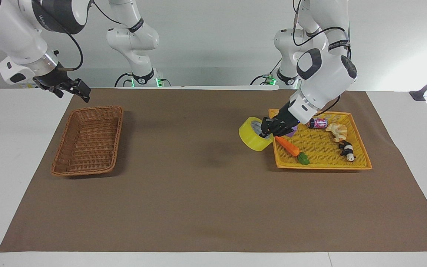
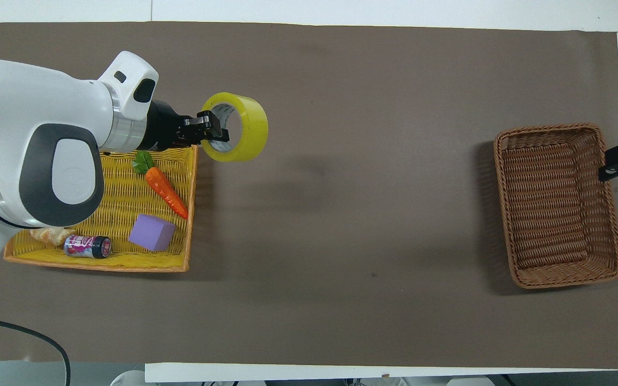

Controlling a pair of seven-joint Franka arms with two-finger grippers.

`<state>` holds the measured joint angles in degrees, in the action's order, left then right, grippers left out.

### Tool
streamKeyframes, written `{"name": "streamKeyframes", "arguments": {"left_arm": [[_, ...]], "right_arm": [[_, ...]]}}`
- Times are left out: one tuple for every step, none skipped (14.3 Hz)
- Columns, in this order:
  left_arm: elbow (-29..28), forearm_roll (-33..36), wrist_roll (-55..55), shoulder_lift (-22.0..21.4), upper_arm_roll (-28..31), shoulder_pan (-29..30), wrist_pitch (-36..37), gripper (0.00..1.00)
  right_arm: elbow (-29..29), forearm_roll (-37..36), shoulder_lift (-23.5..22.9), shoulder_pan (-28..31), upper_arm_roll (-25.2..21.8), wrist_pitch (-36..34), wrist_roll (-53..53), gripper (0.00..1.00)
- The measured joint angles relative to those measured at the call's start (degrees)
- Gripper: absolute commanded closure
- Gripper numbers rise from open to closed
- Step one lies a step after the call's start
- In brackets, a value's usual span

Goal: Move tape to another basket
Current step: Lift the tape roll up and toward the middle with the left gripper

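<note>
I carry the yellow translucent tape roll (image 1: 254, 138), clamped in my left gripper (image 1: 267, 128), toward the brown wicker basket (image 1: 88, 140); right gripper (image 1: 82, 91) waits open.

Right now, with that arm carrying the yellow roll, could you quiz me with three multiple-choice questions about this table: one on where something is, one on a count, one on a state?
1. The tape is
A. over the bare brown mat beside the yellow basket
B. inside the brown basket
C. lying in the yellow basket

2. How many baskets are on the table?
A. one
B. two
C. three

3. The left gripper is
A. open over the carrot
B. empty, waiting
C. shut on the tape

Answers: 1 A, the roll hangs just past the yellow basket's edge. 2 B, one yellow, one brown. 3 C, its fingers pinch the roll's wall, while the right gripper waits open near the brown basket.
</note>
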<state>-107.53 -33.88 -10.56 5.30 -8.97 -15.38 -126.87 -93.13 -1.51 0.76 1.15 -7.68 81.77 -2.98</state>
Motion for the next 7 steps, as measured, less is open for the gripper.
{"name": "streamKeyframes", "arguments": {"left_arm": [[0.72,-0.22,-0.42,0.40,0.00,-0.43,-0.67,1.00],[1.22,-0.38,-0.61,0.78,0.01,-0.80,-0.90,1.00],[1.47,-0.46,-0.66,1.11,-0.01,-1.03,-0.96,1.00],[1.50,-0.52,-0.66,1.33,-0.01,-1.13,-0.95,1.00],[1.50,-0.56,-0.66,1.46,-0.01,-1.19,-0.79,1.00],[1.51,-0.59,-0.66,1.47,-0.01,-1.29,-0.52,1.00],[1.55,-0.83,-0.66,1.47,-0.01,-1.45,-0.37,1.00]], "right_arm": [[0.00,0.00,0.00,0.00,0.00,0.00,0.00,0.00],[0.00,0.00,0.00,0.00,0.00,0.00,0.00,0.00],[0.00,0.00,0.00,0.00,0.00,0.00,0.00,0.00],[0.00,0.00,0.02,0.01,-0.03,0.00,0.00,0.00],[0.00,0.00,0.16,0.03,-0.09,0.00,0.45,0.00],[-0.02,0.06,0.38,0.04,-0.12,-0.05,2.13,0.00],[-0.18,0.74,0.62,0.03,-0.13,-0.10,4.82,0.00]]}}
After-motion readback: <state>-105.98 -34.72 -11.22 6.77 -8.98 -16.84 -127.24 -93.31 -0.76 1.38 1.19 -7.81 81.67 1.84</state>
